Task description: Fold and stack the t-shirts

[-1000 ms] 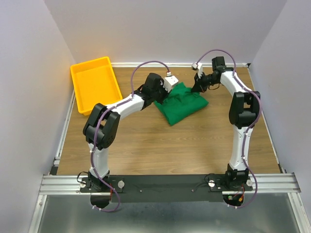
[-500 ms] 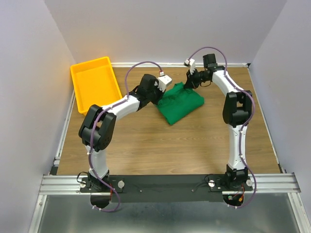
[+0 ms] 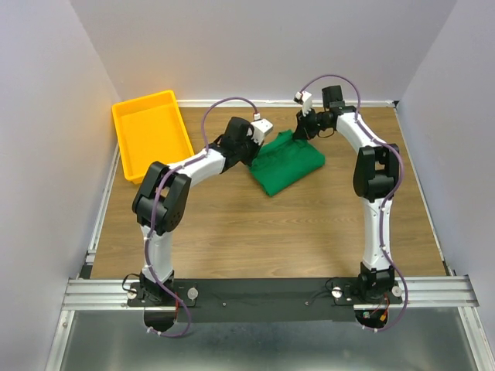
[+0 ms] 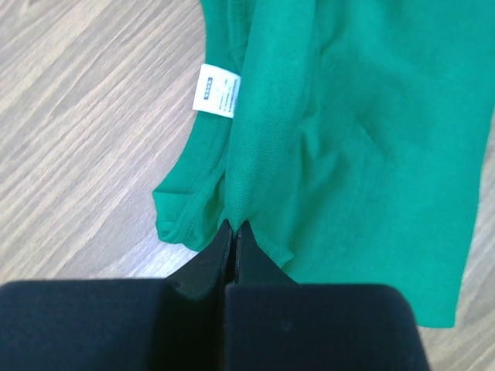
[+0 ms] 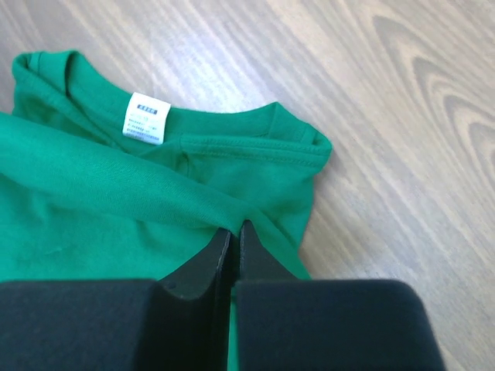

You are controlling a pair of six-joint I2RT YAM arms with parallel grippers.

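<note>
Slack has gone out of the green t-shirt [image 3: 285, 162]: within 1 second your right arm has swung back and left, pulling the lumpy right side flat. The shirt lies as 1 compact pad on the table [image 3: 255, 224], far centre, so the fold looks nearly done and only stacking is left. Both arms reach forward, elbows bent, wrists low at the collar end. Your left claw [image 4: 234, 228] is clamped on a ridge of cloth below the white neck tag [image 4: 216, 90]. Your right claw [image 5: 232, 230] pinches another ridge, jaws all but together.
</note>
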